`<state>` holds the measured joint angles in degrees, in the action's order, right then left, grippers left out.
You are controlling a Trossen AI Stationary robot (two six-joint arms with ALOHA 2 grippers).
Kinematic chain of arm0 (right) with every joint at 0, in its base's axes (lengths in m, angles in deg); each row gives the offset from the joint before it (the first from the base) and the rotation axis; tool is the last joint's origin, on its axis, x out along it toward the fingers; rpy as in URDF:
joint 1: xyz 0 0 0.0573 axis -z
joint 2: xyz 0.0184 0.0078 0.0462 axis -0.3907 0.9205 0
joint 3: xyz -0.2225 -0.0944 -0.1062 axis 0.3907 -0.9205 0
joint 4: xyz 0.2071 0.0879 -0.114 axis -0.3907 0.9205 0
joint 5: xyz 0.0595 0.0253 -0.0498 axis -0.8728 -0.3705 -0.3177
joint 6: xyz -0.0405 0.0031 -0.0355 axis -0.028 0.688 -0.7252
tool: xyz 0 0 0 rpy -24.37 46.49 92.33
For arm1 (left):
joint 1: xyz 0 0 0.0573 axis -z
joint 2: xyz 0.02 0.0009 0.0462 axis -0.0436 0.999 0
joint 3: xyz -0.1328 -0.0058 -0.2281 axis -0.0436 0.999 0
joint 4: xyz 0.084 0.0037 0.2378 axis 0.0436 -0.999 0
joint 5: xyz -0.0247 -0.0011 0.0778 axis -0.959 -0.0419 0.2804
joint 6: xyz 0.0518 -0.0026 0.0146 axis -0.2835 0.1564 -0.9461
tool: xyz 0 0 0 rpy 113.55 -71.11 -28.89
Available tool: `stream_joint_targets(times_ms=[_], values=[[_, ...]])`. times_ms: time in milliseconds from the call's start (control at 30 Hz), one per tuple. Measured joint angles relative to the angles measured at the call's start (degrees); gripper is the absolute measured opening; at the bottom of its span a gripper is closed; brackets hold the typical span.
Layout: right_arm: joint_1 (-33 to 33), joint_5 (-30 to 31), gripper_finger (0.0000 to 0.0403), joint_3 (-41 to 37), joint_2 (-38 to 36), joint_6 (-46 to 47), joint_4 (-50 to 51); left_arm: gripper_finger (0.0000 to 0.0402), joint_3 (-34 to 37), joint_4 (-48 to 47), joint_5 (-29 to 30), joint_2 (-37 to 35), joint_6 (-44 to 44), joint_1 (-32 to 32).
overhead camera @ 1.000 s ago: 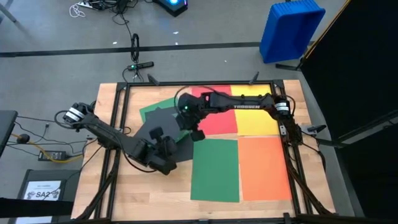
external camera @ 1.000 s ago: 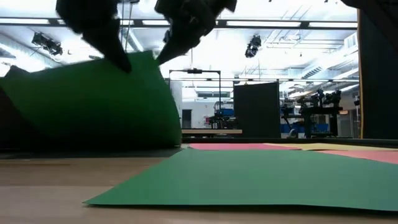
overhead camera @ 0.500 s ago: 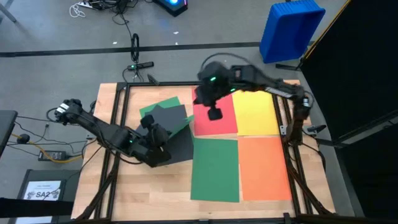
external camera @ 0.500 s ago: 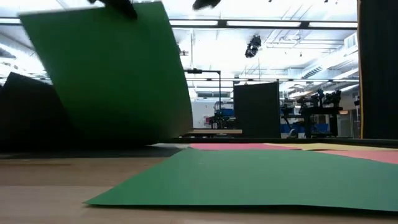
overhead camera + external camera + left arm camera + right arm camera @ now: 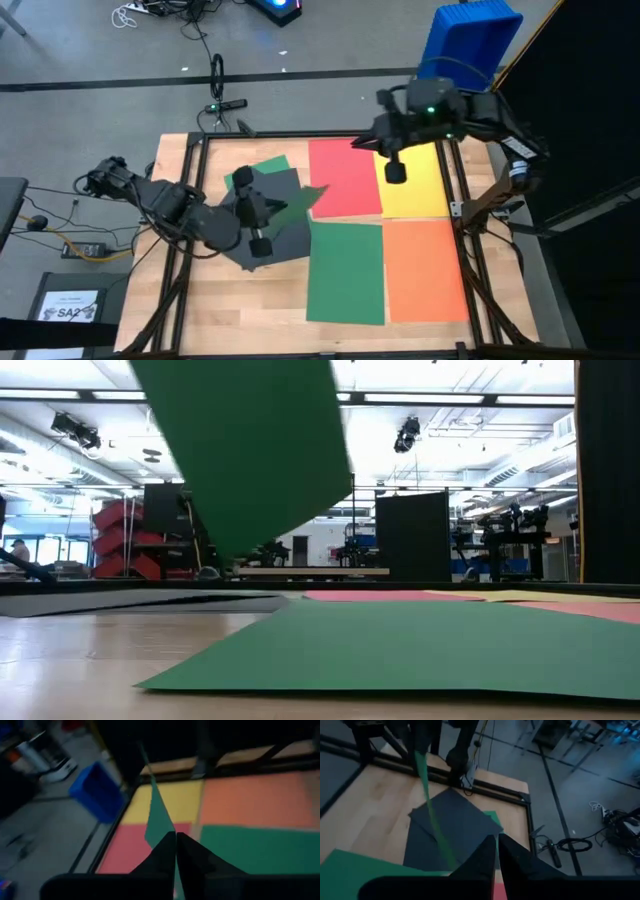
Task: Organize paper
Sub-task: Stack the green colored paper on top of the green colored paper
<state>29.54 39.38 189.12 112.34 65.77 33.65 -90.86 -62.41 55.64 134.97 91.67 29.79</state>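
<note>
Here we see the left pincer (image 5: 262, 222) clamped on a lifted green sheet (image 5: 292, 203), held above the dark grey sheets (image 5: 275, 240) at the left of the desk (image 5: 250, 305). The right pincer (image 5: 395, 172), fingers together and empty, hangs over the yellow sheet (image 5: 415, 190). Red (image 5: 345, 180), orange (image 5: 425, 270) and another green sheet (image 5: 345, 275) lie flat beside it.

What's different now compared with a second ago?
The right gripper drew back from the dark sheets to over the yellow sheet. The left gripper, shut on a green sheet, has raised it off the table. The flat sheets stayed put.
</note>
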Motion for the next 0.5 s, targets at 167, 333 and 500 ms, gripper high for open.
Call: stream_joint_targets(times_ms=[167, 333, 500], values=[[-2.62, 2.6, 0.0, 0.0, -2.2, 2.48, 1.74, 0.0, -0.12, 6.36, -3.86, 1.26, -5.34, 0.04], [-5.71, 6.51, 0.0, -0.02, -2.58, 4.35, 4.2, 0.0, -0.14, 10.96, -6.88, 6.83, -10.96, -0.04], [-8.47, 8.98, 0.0, -0.02, -2.58, 5.66, 5.49, 0.0, -0.12, 16.7, -8.49, 13.77, -18.19, -0.68]])
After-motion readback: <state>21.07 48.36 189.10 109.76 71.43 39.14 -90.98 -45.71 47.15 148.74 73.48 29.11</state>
